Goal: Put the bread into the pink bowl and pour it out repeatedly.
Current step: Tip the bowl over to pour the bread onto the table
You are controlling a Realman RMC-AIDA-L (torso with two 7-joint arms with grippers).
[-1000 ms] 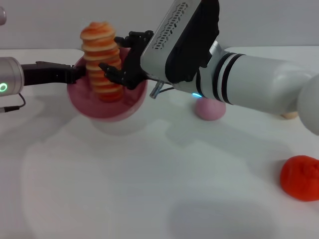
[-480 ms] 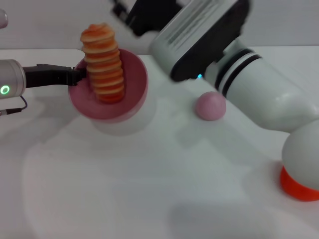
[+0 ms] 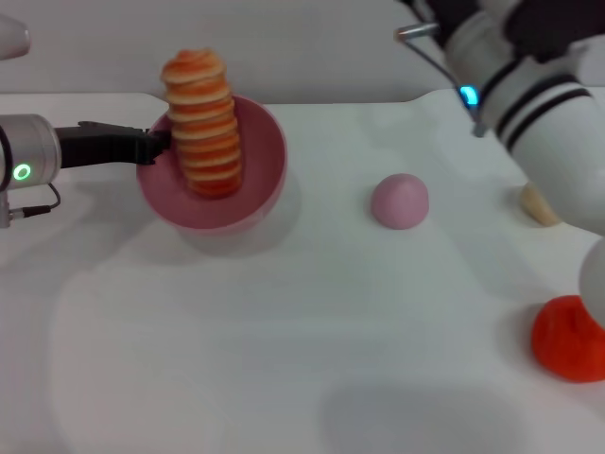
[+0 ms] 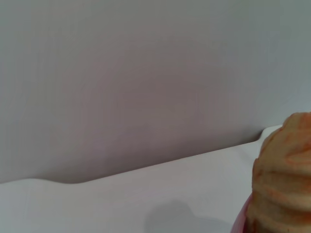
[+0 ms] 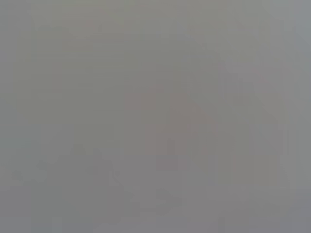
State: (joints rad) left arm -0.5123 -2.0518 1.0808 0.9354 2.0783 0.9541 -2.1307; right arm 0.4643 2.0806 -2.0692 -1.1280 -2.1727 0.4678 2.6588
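Nearest on the white surface (image 3: 284,359) lies a red-orange lump (image 3: 567,338) at the right. Farther back, a small pink ball (image 3: 399,200) sits mid-surface, with a tan lump (image 3: 539,205) to its right, partly hidden by the right arm. At far left, the bread (image 3: 201,124) stands on end inside the pink bowl (image 3: 255,194), which is tilted. The left gripper (image 3: 151,147) has its jaws clamped on the bowl's rim. The right gripper is raised out of sight.
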